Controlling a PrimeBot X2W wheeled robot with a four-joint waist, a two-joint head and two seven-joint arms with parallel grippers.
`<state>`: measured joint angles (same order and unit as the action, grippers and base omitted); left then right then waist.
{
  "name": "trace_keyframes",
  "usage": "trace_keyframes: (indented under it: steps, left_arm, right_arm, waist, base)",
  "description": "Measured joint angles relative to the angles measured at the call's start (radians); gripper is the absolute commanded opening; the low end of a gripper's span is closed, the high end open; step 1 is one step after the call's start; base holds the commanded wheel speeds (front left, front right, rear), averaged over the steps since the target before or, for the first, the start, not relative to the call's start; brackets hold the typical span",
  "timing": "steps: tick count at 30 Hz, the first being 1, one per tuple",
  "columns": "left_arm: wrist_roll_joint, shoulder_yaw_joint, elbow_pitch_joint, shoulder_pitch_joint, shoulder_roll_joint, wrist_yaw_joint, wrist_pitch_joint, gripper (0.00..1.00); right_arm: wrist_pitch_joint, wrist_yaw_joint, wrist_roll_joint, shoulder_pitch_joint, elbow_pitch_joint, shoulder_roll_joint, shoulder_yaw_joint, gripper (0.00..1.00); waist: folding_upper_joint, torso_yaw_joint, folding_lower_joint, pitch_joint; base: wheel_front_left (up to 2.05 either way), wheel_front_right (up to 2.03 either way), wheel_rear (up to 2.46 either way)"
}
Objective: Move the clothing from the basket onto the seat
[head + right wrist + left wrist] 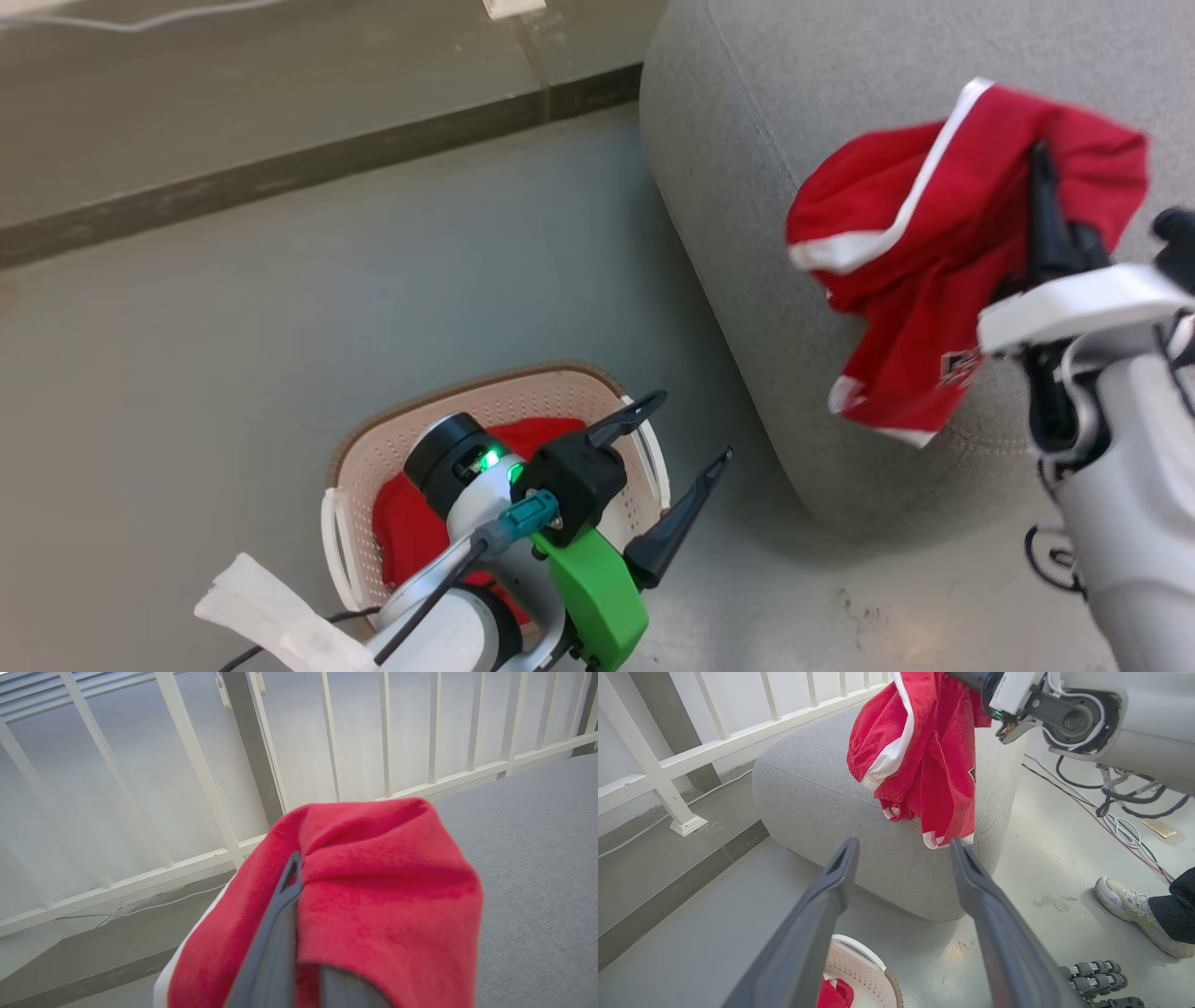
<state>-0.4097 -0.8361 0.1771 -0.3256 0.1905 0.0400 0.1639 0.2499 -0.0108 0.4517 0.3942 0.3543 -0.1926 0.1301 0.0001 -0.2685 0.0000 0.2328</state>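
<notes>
The right gripper (1043, 187) is clamped on a pair of red shorts (934, 252) with a white side stripe and white hems. In the right wrist view one dark finger (285, 896) presses into a bunched fold of the cloth, while its partner is buried under the fabric. The shorts (934, 756) hang from that grip in the air over the near corner of the grey seat (747, 140). Their lower hem drops in front of the cushion's side, and I cannot tell whether cloth and upholstery touch. A small dark mark on one leg is too blurred to read. The left gripper (691, 429) hovers above the cream perforated basket (373, 457) on the grey floor (280, 308), its two long fingers spread wide and holding nothing. Another red garment (411, 532) lies crumpled inside the basket, largely covered by the left wrist, so its shape cannot be made out. In the left wrist view the basket (864, 970) is cut off at the bottom edge. There a person's pale shoe (1134, 905) stands on the floor right of the seat, and a white railing (714, 751) runs behind it.
</notes>
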Motion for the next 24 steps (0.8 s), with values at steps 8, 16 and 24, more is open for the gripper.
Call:
trace_keyframes:
  steps: [8,16,24]
  left_arm:
    - [0.003,-0.007,0.003,-0.040,0.000,0.014,0.020,1.00]
    - [0.002,-0.024,-0.006,-0.067,-0.012,0.031,0.027,1.00]
    - [0.003,-0.038,0.007,-0.088,-0.020,0.039,0.039,1.00]
  right_arm:
    - [0.000,0.001,0.007,0.132,0.042,-0.051,-0.047,0.00]
    - [0.001,0.002,0.005,0.280,0.109,-0.135,-0.095,0.00]
    - [0.002,0.001,0.004,0.397,0.164,-0.218,-0.155,0.00]
  waist:
    - [0.0000,-0.023,0.0000,0.067]
    - [0.0000,0.002,0.0000,0.106]
    - [0.0000,0.039,0.0001,0.150]
  base:
    - [0.00,0.00,0.00]
    - [0.00,0.00,0.00]
    - [0.00,0.00,0.00]
